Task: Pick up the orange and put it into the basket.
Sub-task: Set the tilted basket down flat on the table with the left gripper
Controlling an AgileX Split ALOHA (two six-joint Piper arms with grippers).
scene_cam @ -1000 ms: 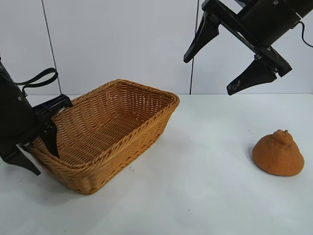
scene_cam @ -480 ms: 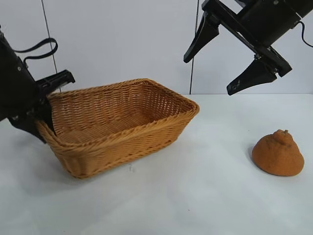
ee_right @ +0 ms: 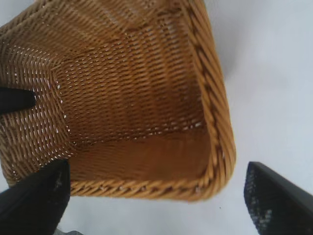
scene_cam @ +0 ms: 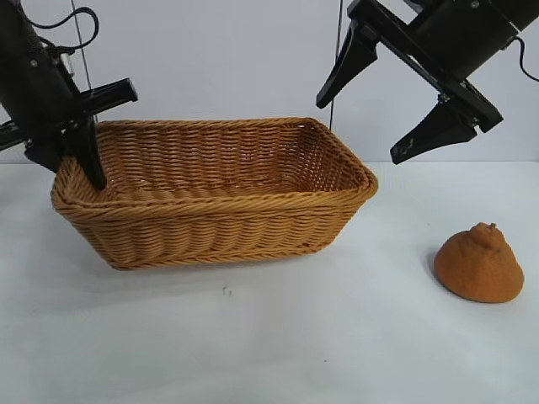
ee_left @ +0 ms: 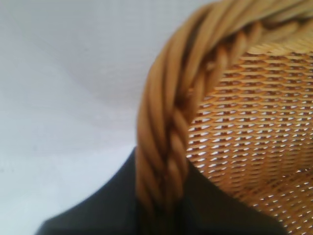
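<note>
The orange [scene_cam: 478,264] sits on the white table at the right, stem bump up, with nothing touching it. The wicker basket [scene_cam: 210,200] stands level at centre-left, its long side facing the exterior camera. My left gripper [scene_cam: 80,168] is shut on the braided rim at the basket's left end; in the left wrist view the rim [ee_left: 164,147] runs between the black fingers [ee_left: 98,210]. My right gripper [scene_cam: 362,128] hangs open high above the table, over the basket's right end and up-left of the orange. In the right wrist view the basket [ee_right: 210,112] lies below its wide-apart fingers [ee_right: 279,196].
The white table [scene_cam: 337,337] runs between the basket and the orange and along the front. A pale wall with vertical seams stands behind. A tip of the left gripper [ee_right: 14,99] shows inside the basket in the right wrist view.
The left gripper has risen and swung the basket round by its rim, from tilted and corner-on to level and broadside, shifting it right. The right gripper and the orange have stayed still.
</note>
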